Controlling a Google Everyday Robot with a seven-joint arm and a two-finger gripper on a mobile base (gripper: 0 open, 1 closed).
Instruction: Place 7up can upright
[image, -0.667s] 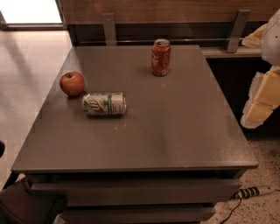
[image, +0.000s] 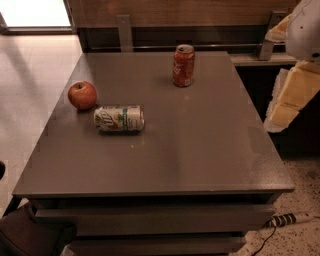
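Observation:
The 7up can (image: 119, 118) lies on its side on the grey table (image: 200, 150), left of the middle. It is whitish-silver with a green logo, and its length runs left to right. My gripper (image: 292, 97) hangs at the right edge of the view, beyond the table's right side. It is far from the can and holds nothing that I can see.
A red apple (image: 82, 95) sits just up and left of the 7up can, close to it. A red-orange soda can (image: 183, 65) stands upright near the table's far edge. A wooden wall with metal brackets runs behind the table. A power strip (image: 287, 219) lies on the floor at the lower right.
The arm at the right edge has shifted slightly, with more of its white upper part in view. The cans and the apple have not moved.

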